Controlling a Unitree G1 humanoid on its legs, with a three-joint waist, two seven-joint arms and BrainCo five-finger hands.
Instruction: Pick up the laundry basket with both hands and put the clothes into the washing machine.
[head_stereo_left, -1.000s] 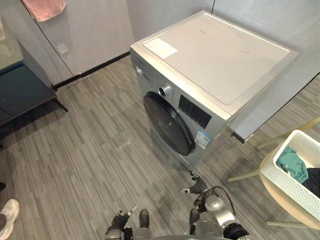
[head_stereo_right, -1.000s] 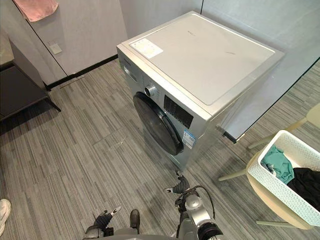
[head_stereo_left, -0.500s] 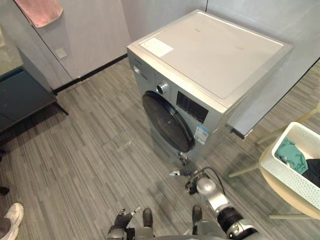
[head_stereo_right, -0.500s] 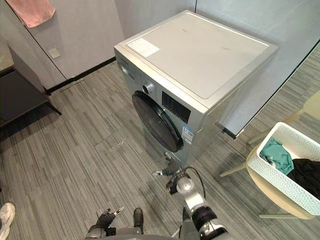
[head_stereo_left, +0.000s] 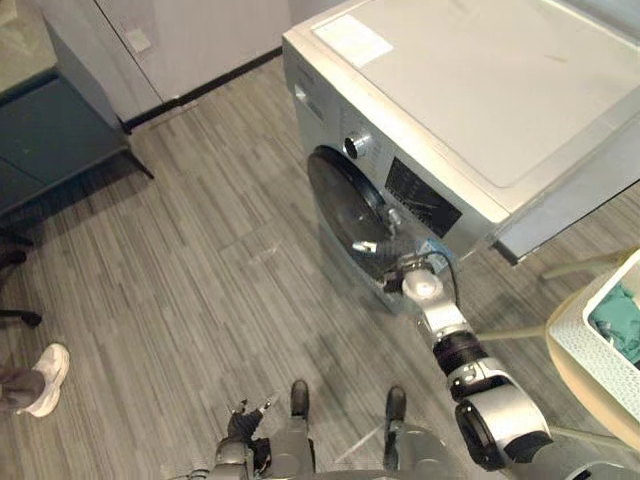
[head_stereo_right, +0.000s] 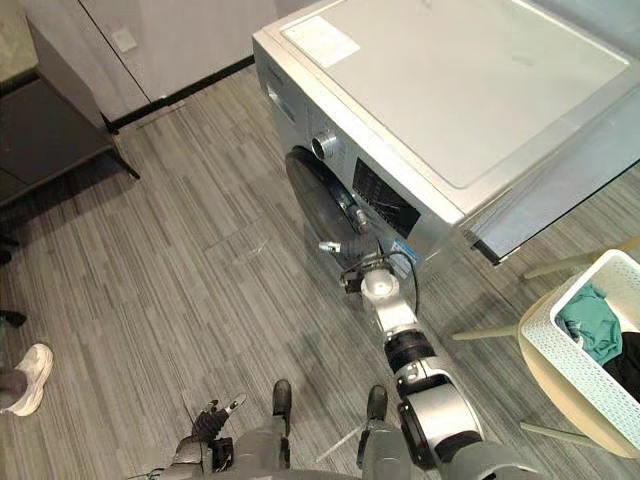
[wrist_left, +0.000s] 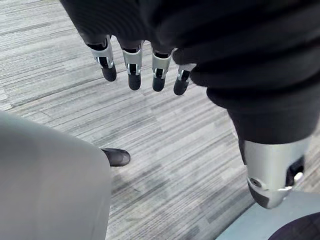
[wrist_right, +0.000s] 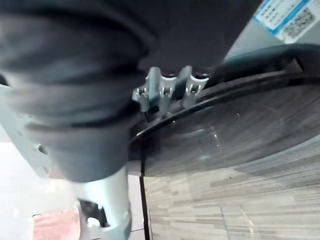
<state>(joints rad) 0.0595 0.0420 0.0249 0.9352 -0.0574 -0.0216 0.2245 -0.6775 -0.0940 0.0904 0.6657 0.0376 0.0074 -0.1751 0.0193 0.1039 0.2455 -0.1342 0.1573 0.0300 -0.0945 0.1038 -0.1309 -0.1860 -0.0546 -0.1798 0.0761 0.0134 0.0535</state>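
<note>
— What should you watch for here?
— Your right hand (head_stereo_left: 388, 240) is up against the rim of the door (head_stereo_left: 345, 205) on the washing machine (head_stereo_right: 450, 90). Whether its fingers hook that rim, I cannot tell. If they only brush it, a pull would likely slip off and leave the door shut.
— And your other hand?
— Your left hand (wrist_left: 134, 62) hangs low over the floor (head_stereo_left: 200, 250), fingers straight, holding nothing.
— The clothes (head_stereo_right: 588, 325)?
— In the laundry basket (head_stereo_right: 572, 372) on the chair (head_stereo_right: 550, 400), well apart from both hands, off to your right. Swing wide and that arm could clip it.
</note>
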